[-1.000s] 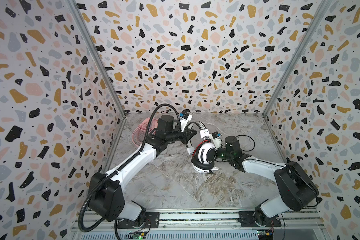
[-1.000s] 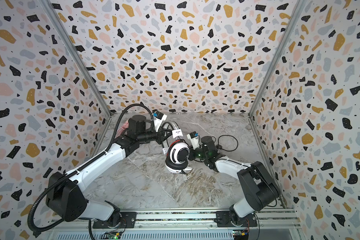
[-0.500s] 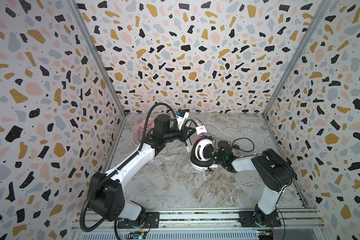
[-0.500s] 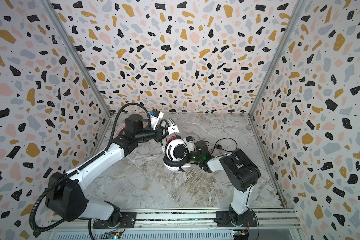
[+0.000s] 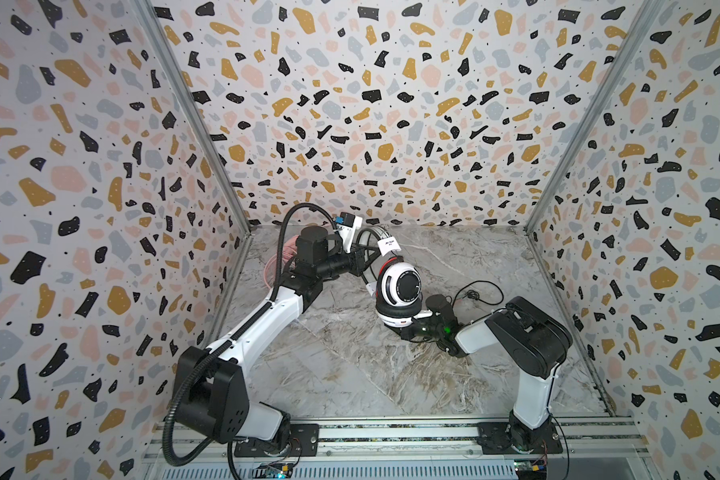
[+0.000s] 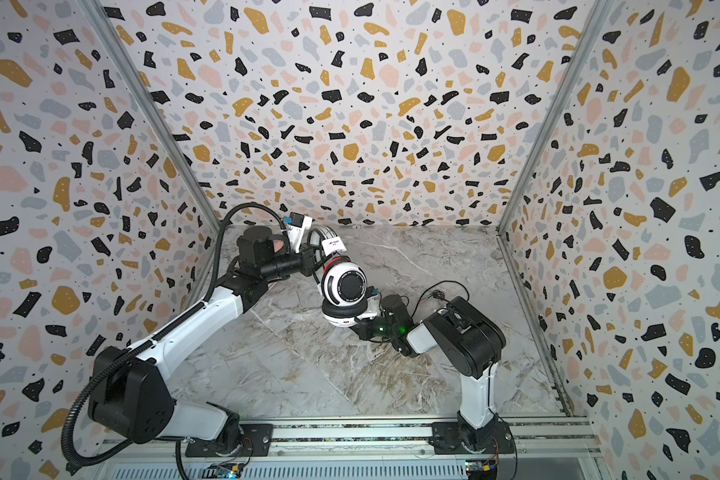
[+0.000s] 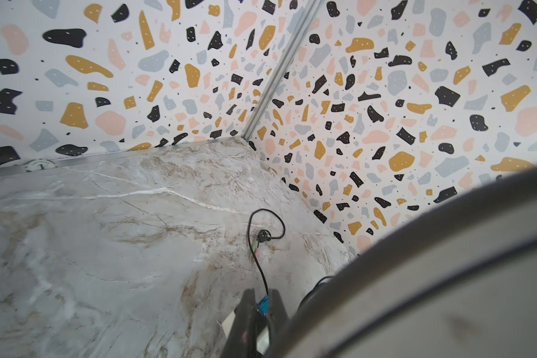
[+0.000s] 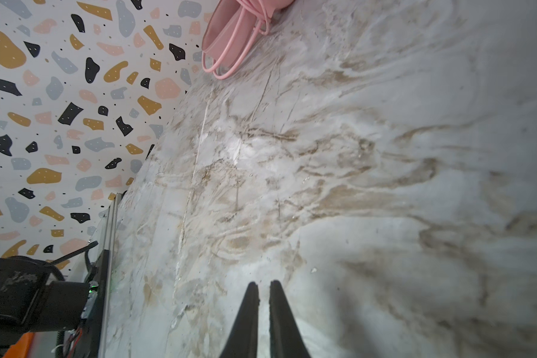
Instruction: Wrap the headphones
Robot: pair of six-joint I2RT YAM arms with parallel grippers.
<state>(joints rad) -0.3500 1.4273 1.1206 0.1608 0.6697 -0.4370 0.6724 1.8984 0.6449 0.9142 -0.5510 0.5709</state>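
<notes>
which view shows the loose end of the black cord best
The left wrist view: the black cord lies close, its looped end sharp. Both top views show it only as a tiny loop. The right wrist view misses it.

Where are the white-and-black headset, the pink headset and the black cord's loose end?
white-and-black headset (image 5: 406, 286): in a top view, outer face of the upper ear cup.
pink headset (image 8: 227, 31): right wrist view, pink shell beside its cord loops.
black cord (image 7: 263, 237): left wrist view, dark plug at its end.
</notes>
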